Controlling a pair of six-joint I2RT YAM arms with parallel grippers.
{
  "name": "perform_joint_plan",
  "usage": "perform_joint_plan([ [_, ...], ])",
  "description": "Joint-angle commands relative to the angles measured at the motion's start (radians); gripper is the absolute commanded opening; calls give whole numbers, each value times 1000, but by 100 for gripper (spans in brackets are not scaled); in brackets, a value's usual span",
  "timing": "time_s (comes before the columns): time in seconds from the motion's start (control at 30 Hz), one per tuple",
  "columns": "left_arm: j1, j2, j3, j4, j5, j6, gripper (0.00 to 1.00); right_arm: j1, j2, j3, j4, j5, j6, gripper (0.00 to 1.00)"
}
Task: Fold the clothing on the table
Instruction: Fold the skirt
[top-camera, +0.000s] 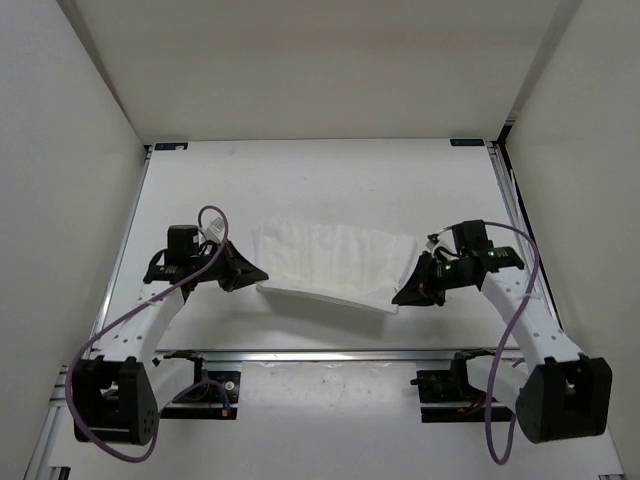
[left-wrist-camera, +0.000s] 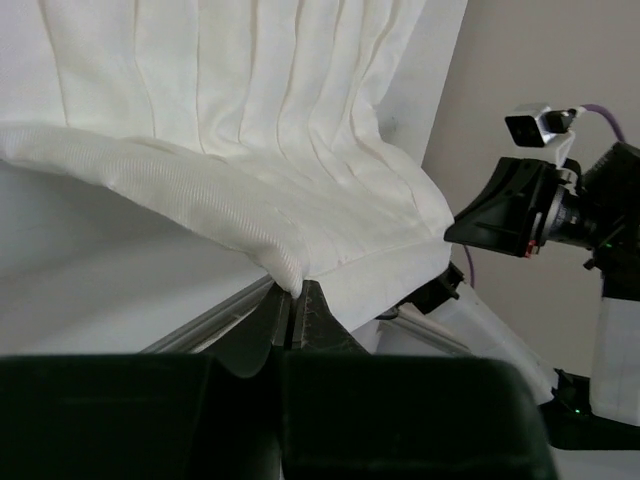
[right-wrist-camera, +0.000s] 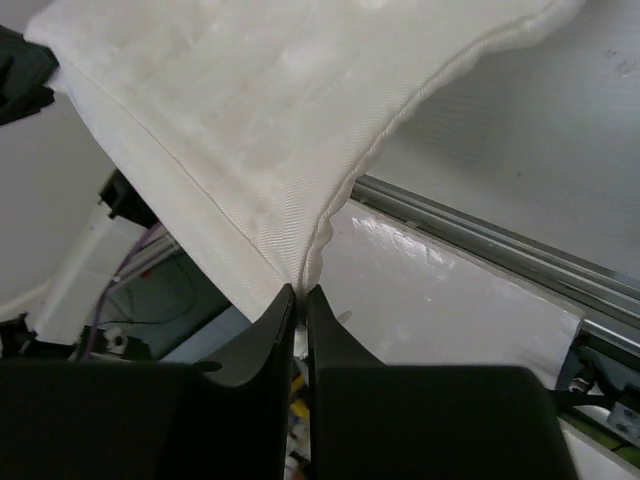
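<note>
Pleated white clothing (fine weave) pinched by left tool and right tool.

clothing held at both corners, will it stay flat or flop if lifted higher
Probably floppy: the clothing sags between the left hand and right hand. Likely light, since thin corner pinches hold it. Its pleats may spread.
</note>
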Motion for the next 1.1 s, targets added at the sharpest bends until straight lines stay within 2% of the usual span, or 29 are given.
perform_joint_plan([
  [0.0, 48, 96, 85, 81, -33, -41, 0, -81, 113, 72, 46, -32, -17, 0],
  [0.17, 56, 328, 270, 167, -80, -90, 0, -162, 332, 213, 175, -79, -8, 0],
  [0.37, 21, 580, 433, 231, -195, -125, 0, -173, 615, 396, 319, -118, 48, 1],
  [0.4, 13, 632, 444, 254, -227, -139, 0, -173, 680, 422, 324, -130, 55, 3],
  [0.47, 8, 735, 488, 285, -266, -173, 0, -171, 768, 503, 437, -164, 93, 9],
  [0.5, 10, 756, 495, 326, -286, -202, 0, -173, 826, 523, 469, -181, 110, 18],
  [0.57, 22, 830, 543, 366, -321, -239, 0, -170, 899, 606, 645, -204, 204, 23],
  [0.67, 48, 910, 622, 425, -353, -314, 3, -196, 974, 675, 912, -192, 350, 36],
  [0.8, 57, 979, 703, 474, -379, -383, 1, -201, 1139, 906, 991, -225, 453, 38],
  [0.87, 56, 993, 697, 494, -380, -409, 3, -190, 1147, 933, 1055, -231, 486, 38],
  [0.93, 94, 1002, 691, 488, -408, -418, 2, -158, 1153, 979, 990, -244, 443, 37],
  [1.0, 103, 1005, 682, 486, -416, -420, 1, -122, 1173, 1118, 677, -203, 249, 37],
  [1.07, 110, 1016, 668, 492, -427, -415, 1, -72, 1186, 1172, 506, -131, 123, 36],
])
